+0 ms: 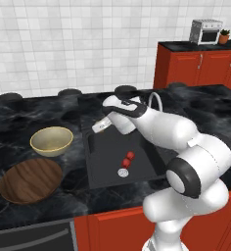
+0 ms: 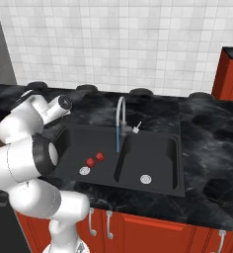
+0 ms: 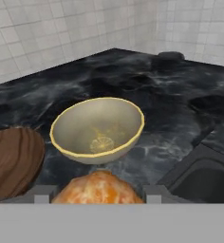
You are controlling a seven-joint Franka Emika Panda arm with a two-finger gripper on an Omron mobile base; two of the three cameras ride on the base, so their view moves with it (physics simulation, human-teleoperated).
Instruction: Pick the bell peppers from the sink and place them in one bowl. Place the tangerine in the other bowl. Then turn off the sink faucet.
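1. In the hand view the tangerine (image 3: pixel 98 188) sits closest, a round orange fruit with a rough, streaked skin, between the two grey fingertips (image 3: pixel 42 192).
2. The gripper (image 3: pixel 98 194) pinches the tangerine; its jaws press on both sides of the fruit.
3. Just beyond the fruit stands the cream bowl (image 3: pixel 98 129), deep and smooth, with a thin yellow rim. It is empty inside.
4. Beside it lies the wooden bowl (image 3: pixel 14 159), wide and shallow, dark brown with wavy grain lines. The two bowls are near each other but I cannot tell if they touch.
5. Both bowls rest on the counter (image 3: pixel 133 88), a glossy black stone with grey marble veins.
6. In the left base view the gripper (image 1: pixel 99 126) hangs over the left back edge of the sink (image 1: pixel 107 169), to the right of the cream bowl (image 1: pixel 51 140).
7. The sink is a rectangular dark grey basin. On its flat floor lie two peppers (image 1: pixel 128 159), small, red and lumpy, close together, just beside the round silver drain (image 1: pixel 122 172).
8. In the right base view the faucet (image 2: pixel 120 118) rises behind the basins, slim and silver with a high arched neck. A thin blue stream falls from its spout.
9. Far behind is a wall (image 2: pixel 118 44) of white square tiles.
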